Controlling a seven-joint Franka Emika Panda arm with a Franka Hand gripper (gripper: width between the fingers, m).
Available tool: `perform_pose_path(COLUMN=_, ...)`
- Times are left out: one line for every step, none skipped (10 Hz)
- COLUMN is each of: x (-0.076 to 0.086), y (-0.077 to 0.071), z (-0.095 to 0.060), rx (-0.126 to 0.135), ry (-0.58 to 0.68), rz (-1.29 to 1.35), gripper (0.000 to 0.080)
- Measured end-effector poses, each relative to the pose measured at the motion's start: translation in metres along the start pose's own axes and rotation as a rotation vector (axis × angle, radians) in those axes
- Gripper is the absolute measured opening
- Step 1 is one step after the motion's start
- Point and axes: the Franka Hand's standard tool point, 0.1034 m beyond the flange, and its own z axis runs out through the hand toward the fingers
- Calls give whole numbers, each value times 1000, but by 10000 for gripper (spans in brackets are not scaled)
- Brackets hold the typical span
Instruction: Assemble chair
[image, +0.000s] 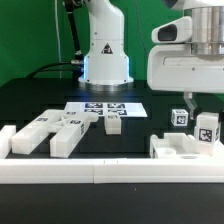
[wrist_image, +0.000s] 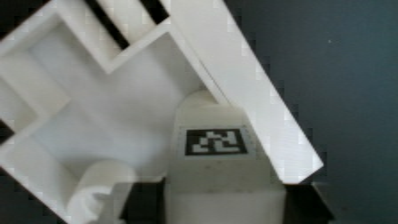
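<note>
The fingers (image: 190, 100) were clamped on a small tagged block (wrist_image: 217, 140), at the slotted white frame (image: 172, 150) on the exterior view's right; whether the two touched was unclear. The block looked light, stiff and smooth, best gripped on its flat opposite sides. Other chair pieces (image: 60, 135) lay on the surface (image: 140, 125). No container showed

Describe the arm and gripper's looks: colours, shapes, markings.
The arm is glossy white and rounded, with a triangular sticker and a glowing blue ring at its base. Black cables run beside it. The gripper is a boxy white block with dark fingers.
</note>
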Motion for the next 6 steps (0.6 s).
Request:
perform_pose_path(x=0, y=-1, z=0, rx=1, ry=2, rz=106, gripper=288)
perform_pose_path(x=1, y=-1, z=0, rx=10, ry=-6, rz=192, gripper=288)
perform_pose_path(x=0, y=-1, z=0, rx=13, ry=-9, rz=268, gripper=289)
perform_pose_path(x=0, y=-2, z=0, rx=13, ry=-9, rz=311, gripper=289)
perform_pose_path(x=0, y=-2, z=0, rx=14, ry=-10, rz=334, gripper=356)
perform_pose_path(x=-1, y=-2, z=0, rx=14, ry=-10, rz=307, gripper=356)
